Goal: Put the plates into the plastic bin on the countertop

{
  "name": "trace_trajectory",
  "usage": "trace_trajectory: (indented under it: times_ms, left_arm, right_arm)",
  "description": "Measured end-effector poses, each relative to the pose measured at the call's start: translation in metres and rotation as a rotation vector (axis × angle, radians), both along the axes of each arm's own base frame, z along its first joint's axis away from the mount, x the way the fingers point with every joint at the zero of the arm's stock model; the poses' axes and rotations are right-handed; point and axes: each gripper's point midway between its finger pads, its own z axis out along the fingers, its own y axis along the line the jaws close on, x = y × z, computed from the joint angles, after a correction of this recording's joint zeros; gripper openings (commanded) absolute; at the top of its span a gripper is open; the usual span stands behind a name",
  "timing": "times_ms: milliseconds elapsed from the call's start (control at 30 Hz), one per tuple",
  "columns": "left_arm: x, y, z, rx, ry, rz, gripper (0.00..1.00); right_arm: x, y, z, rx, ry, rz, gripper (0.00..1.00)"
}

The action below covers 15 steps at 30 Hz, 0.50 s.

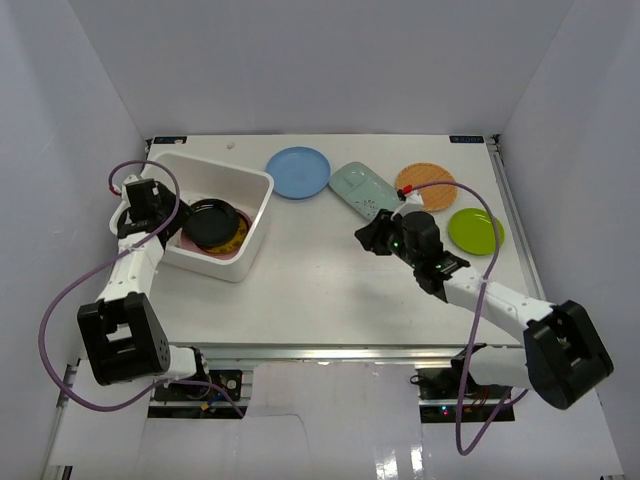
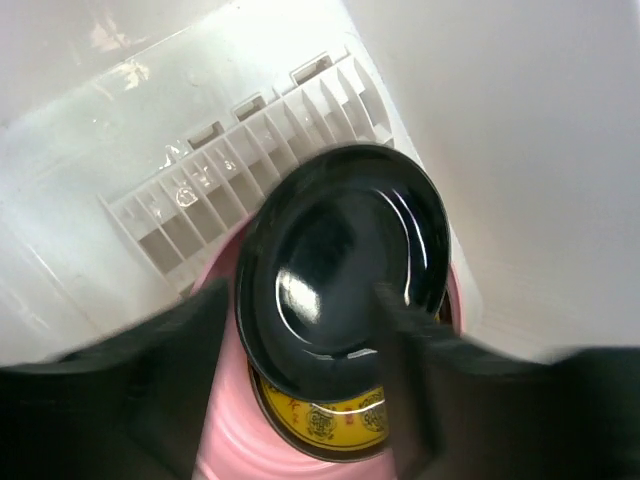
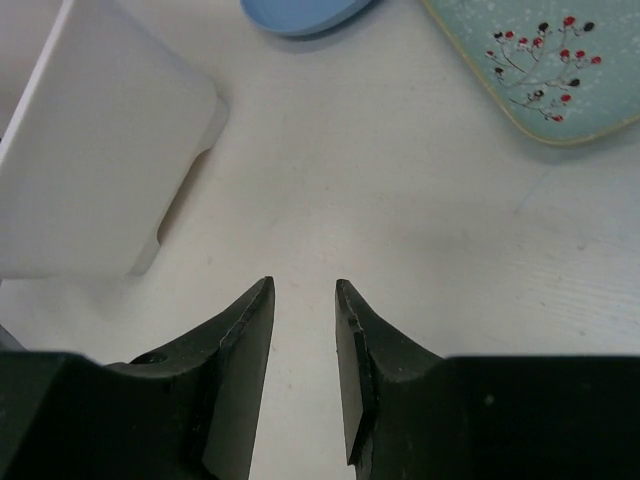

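Although the black plate (image 2: 340, 250) lies in the plastic bin (image 1: 252, 235), left of the frame, the left pincer (image 2: 300, 310) hangs spread around it. A finger catching its rim could drag it out. The right pincer (image 3: 304, 290), centre-right, is slightly parted and empty.

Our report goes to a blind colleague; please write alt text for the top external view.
A white plastic bin on the left holds a black plate atop a pink plate, the left end effector at its rim. A blue plate, pale green dish, orange plate and lime green plate lie on the countertop, near the right end effector.
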Motion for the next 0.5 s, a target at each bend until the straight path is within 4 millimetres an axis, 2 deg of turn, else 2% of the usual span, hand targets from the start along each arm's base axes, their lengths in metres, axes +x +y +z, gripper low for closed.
trace_trajectory:
  times_ms: [100,133,267,333,400,500]
  left_arm:
    - [0.004,-0.001,-0.002,-0.003,0.007,-0.01,0.87]
    - [0.004,-0.002,-0.002,-0.006,0.005,-0.015,0.97]
    - [0.008,-0.02,0.022,-0.04,-0.067,-0.1,0.98]
    - [0.011,-0.036,0.049,-0.053,-0.136,-0.171,0.98]
    - [0.011,-0.064,0.084,-0.043,-0.223,-0.268,0.98]
    - [-0.008,-0.129,0.145,-0.026,-0.396,-0.489,0.98]
  right_arm:
    - [0.021,0.024,0.001,0.014,0.005,-0.004,0.41]
    - [0.029,0.031,0.002,0.027,0.008,-0.012,0.44]
    - [0.058,0.057,-0.009,0.068,0.044,-0.063,0.55]
    - [0.075,0.067,-0.017,0.083,0.066,-0.101,0.6]
    - [0.095,0.077,-0.023,0.101,0.088,-0.144,0.64]
    - [0.12,0.089,-0.035,0.126,0.119,-0.2,0.64]
